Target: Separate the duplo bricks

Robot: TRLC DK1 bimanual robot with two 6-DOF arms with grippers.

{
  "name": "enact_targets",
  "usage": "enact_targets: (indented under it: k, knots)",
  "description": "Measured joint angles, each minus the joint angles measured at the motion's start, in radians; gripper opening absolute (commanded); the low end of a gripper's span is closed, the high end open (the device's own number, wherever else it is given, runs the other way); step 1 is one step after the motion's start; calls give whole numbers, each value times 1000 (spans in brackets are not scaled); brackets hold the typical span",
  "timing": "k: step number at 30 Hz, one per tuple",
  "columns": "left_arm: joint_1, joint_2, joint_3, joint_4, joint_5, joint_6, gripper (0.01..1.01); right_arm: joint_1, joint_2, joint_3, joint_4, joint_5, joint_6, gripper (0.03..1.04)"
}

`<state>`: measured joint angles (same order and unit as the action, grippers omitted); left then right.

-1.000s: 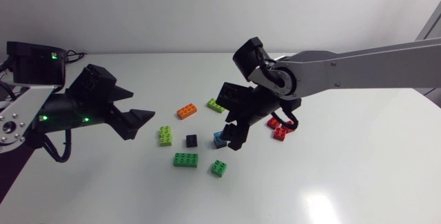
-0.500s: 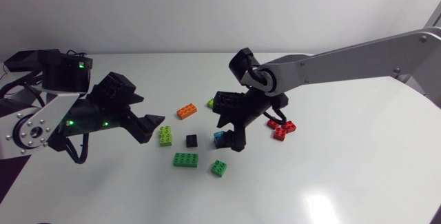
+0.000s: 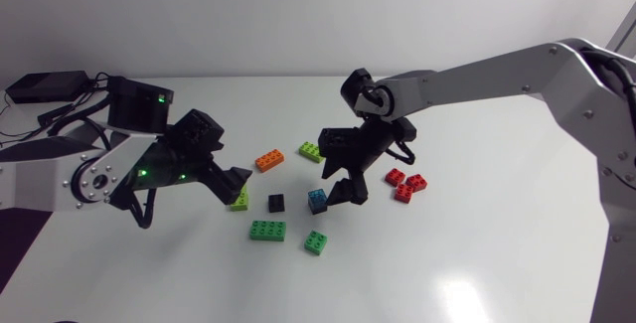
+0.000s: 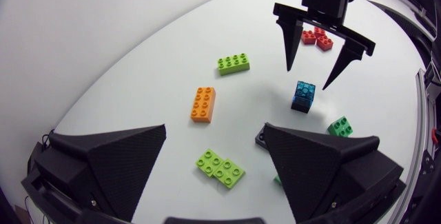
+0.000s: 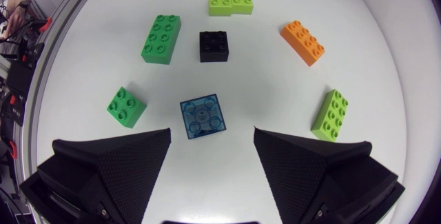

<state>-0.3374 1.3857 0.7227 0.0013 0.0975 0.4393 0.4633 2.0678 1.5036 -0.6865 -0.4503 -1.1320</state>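
- Right end effector: fingers spread, holding nothing. It hangs just over the blue brick, which is stacked on a dark brick on the counter. It has barely shifted over the last second, though the arm behind it has swung round.
- Left end effector: also spread and empty. This is the main change: it has come in from the counter's left side and now sits above the joined lime pair, which lies untouched between its fingers.
- No brick has moved; the blue stack and the lime pair are both still joined.
- Further out: orange brick, black brick and green bricks, all loose and apart from one another, and red bricks clustered close together.
- Judgement: each arm is now staged over a joined piece, and separation has not begun.
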Motion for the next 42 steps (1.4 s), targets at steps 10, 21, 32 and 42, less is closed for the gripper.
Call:
enact_targets:
  k: [10, 21, 32, 42]
  knots:
    - [-13, 73, 60, 13, -11, -8, 982, 25, 32, 15, -38, -18, -57, 667]
    - [-37, 138, 90, 23, -48, -12, 982, 42, 50, 23, -45, -19, -79, 285]
    - [-60, 166, 114, 23, -54, -15, 982, 38, 52, 27, -41, -34, -83, 272]
    - [-77, 215, 143, 33, 36, -20, 982, -44, 17, 69, -37, -170, 11, 272]
